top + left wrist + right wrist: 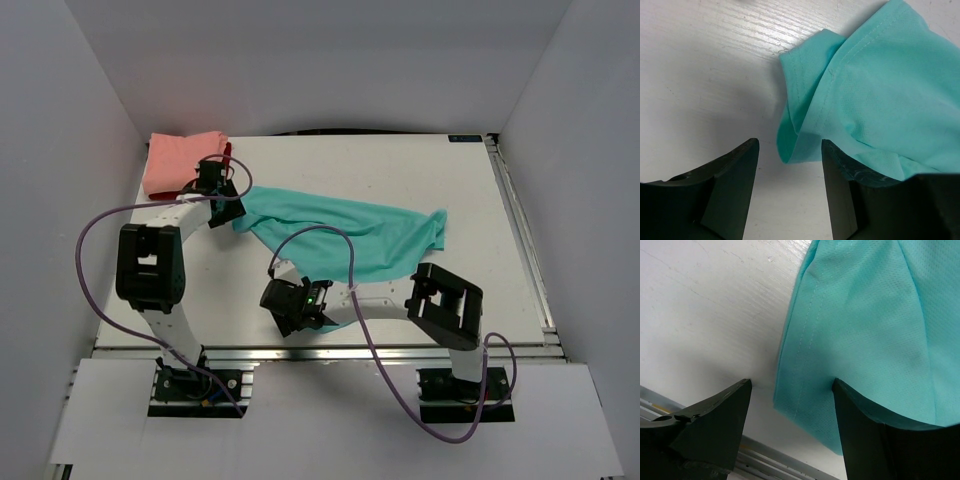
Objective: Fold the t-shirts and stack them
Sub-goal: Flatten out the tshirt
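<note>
The teal-turquoise t-shirt lies crumpled and spread across the middle of the white table. My left gripper is open at the shirt's back-left corner. In the left wrist view a hemmed teal corner lies between the open fingers of the left gripper. My right gripper is open at the shirt's near end. In the right wrist view the teal hem lies between the open fingers of the right gripper. The salmon-pink shirt lies folded at the back left, on the dark red shirt, of which only an edge shows.
White walls enclose the table on the left, back and right. A metal rail runs along the table's near edge, close under my right gripper. A rail also runs along the right edge.
</note>
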Robot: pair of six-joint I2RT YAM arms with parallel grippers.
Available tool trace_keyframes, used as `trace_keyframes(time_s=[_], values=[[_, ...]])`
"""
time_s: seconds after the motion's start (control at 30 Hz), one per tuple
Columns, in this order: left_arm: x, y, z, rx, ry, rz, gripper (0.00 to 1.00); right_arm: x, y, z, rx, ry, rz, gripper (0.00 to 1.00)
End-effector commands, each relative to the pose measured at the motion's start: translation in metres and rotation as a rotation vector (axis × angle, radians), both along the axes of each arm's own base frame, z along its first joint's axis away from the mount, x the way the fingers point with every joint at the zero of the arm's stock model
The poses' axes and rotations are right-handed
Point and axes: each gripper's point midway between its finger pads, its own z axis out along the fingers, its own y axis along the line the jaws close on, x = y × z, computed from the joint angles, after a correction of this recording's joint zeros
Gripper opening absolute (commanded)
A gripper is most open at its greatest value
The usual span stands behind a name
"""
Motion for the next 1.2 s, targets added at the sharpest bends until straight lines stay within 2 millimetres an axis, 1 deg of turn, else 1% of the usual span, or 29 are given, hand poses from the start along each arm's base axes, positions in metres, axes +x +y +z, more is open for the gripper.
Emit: trace_keyframes(time_s=[0.0, 0.13, 0.3, 0.33, 0.37, 0.4, 0.43, 0.47, 0.5, 0.53, 0.57, 0.6, 0.63, 0.67, 0.7, 0.73, 0.8, 0.83, 0.87, 0.9, 0.93, 0.97, 1.0, 1.03, 1.07, 1.1, 1.13, 1.17], values=[[0.009, -0.004, 0.006, 0.022, -0.037, -0.017, 0.64, -0.009, -0.025, -0.034, -0.119, 0.034, -0.048, 0.72], [0.01, -0.01, 0.0, 0.03, -0.035, -0.03, 0.64, -0.011, -0.028, -0.038, -0.13, 0.041, -0.053, 0.72], [0.004, -0.018, -0.02, 0.023, -0.012, -0.043, 0.62, -0.011, -0.028, -0.037, -0.127, 0.039, -0.058, 0.72], [-0.001, -0.02, -0.027, 0.023, 0.001, -0.047, 0.61, -0.01, -0.027, -0.037, -0.124, 0.038, -0.058, 0.72], [-0.001, -0.02, -0.03, 0.024, 0.003, -0.048, 0.56, -0.01, -0.027, -0.037, -0.125, 0.038, -0.056, 0.71], [-0.003, -0.02, -0.039, 0.027, 0.021, -0.047, 0.48, -0.01, -0.027, -0.036, -0.125, 0.038, -0.056, 0.71], [-0.004, -0.021, -0.042, 0.029, 0.028, -0.05, 0.36, -0.01, -0.028, -0.036, -0.123, 0.036, -0.06, 0.71], [-0.005, -0.021, -0.047, 0.035, 0.039, -0.047, 0.16, -0.01, -0.028, -0.036, -0.125, 0.037, -0.058, 0.71], [-0.006, -0.021, -0.049, 0.035, 0.043, -0.047, 0.08, -0.01, -0.028, -0.036, -0.123, 0.037, -0.059, 0.7], [-0.005, -0.023, -0.049, 0.036, 0.043, -0.051, 0.02, -0.01, -0.029, -0.036, -0.124, 0.033, -0.062, 0.69], [-0.005, -0.023, -0.048, 0.042, 0.04, -0.05, 0.0, -0.01, -0.03, -0.035, -0.122, 0.032, -0.07, 0.55], [-0.004, -0.022, -0.044, 0.051, 0.033, -0.044, 0.0, -0.009, -0.032, -0.034, -0.124, 0.026, -0.077, 0.44], [-0.002, -0.023, -0.039, 0.052, 0.024, -0.049, 0.0, -0.008, -0.035, -0.032, -0.127, 0.017, -0.082, 0.3], [-0.001, -0.023, -0.035, 0.054, 0.017, -0.048, 0.0, -0.008, -0.039, -0.031, -0.133, 0.01, -0.088, 0.0], [0.002, -0.023, -0.023, 0.061, -0.006, -0.048, 0.0, -0.007, -0.042, -0.028, -0.136, 0.003, -0.103, 0.0], [0.002, -0.023, -0.016, 0.064, -0.012, -0.049, 0.0, -0.005, -0.043, -0.022, -0.13, -0.009, -0.109, 0.0], [0.01, -0.023, 0.009, 0.068, -0.056, -0.05, 0.0, -0.003, -0.053, -0.012, -0.154, -0.026, -0.114, 0.0], [0.01, -0.022, 0.028, 0.071, -0.074, -0.051, 0.0, 0.001, -0.053, 0.005, -0.131, -0.055, -0.117, 0.0], [0.021, -0.023, 0.054, 0.068, -0.126, -0.049, 0.0, 0.005, -0.055, 0.016, -0.126, -0.077, -0.121, 0.0], [0.019, -0.021, 0.068, 0.076, -0.125, -0.05, 0.0, 0.008, -0.063, 0.038, -0.122, -0.104, -0.126, 0.0], [0.021, -0.021, 0.093, 0.074, -0.167, -0.051, 0.0, 0.018, -0.07, 0.056, -0.121, -0.16, -0.152, 0.0], [0.023, -0.021, 0.111, 0.074, -0.194, -0.045, 0.0, 0.028, -0.074, 0.076, -0.102, -0.193, -0.18, 0.0], [0.026, -0.02, 0.14, 0.073, -0.233, -0.039, 0.0, 0.033, -0.086, 0.108, -0.069, -0.231, -0.201, 0.0], [0.026, -0.019, 0.158, 0.071, -0.26, -0.034, 0.0, 0.043, -0.094, 0.131, -0.043, -0.286, -0.231, 0.0], [0.024, -0.018, 0.181, 0.068, -0.299, -0.025, 0.0, 0.054, -0.101, 0.156, 0.002, -0.319, -0.266, 0.0], [0.024, -0.018, 0.209, 0.055, -0.349, -0.014, 0.0, 0.059, -0.108, 0.175, 0.033, -0.345, -0.284, 0.0], [0.018, -0.018, 0.225, 0.047, -0.366, -0.016, 0.0, 0.065, -0.122, 0.209, 0.092, -0.395, -0.297, 0.0], [0.014, -0.018, 0.243, 0.034, -0.387, -0.011, 0.0, 0.072, -0.14, 0.243, 0.155, -0.441, -0.349, 0.0]])
